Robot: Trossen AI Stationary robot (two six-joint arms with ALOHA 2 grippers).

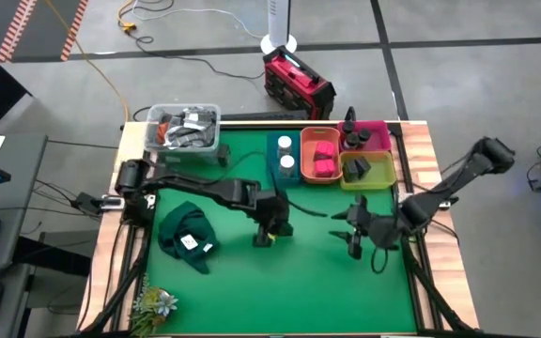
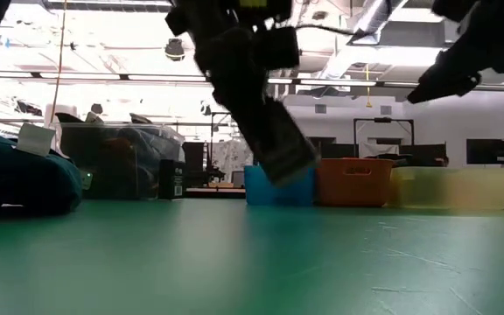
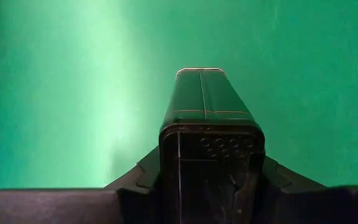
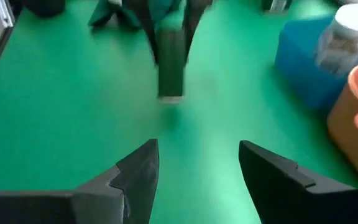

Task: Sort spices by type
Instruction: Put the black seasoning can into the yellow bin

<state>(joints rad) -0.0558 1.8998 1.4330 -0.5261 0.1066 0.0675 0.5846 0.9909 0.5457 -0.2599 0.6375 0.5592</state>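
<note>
Item in hand: one dark grey rectangular tin [image 3: 211,134], clamped in my left end effector [image 1: 269,228], lifted off the green counter [image 1: 233,282] near its middle, well short of the bins. Right end effector [image 1: 357,228] hovers beside it, fingers apart, empty. Already sorted: white-capped jars [image 1: 285,153] in blue bin [image 1: 273,145], red-pink boxes [image 1: 323,155] in orange, dark round jars [image 1: 357,137] in pink, two tins in yellow bin [image 1: 368,170]. Outstanding, by my reckoning: this tin only.

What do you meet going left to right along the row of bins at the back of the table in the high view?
Clear tub → blue bin with white-capped jars → orange bin with red-pink boxes → pink bin with dark round jars, the yellow bin with two dark tins just in front of it.
</note>
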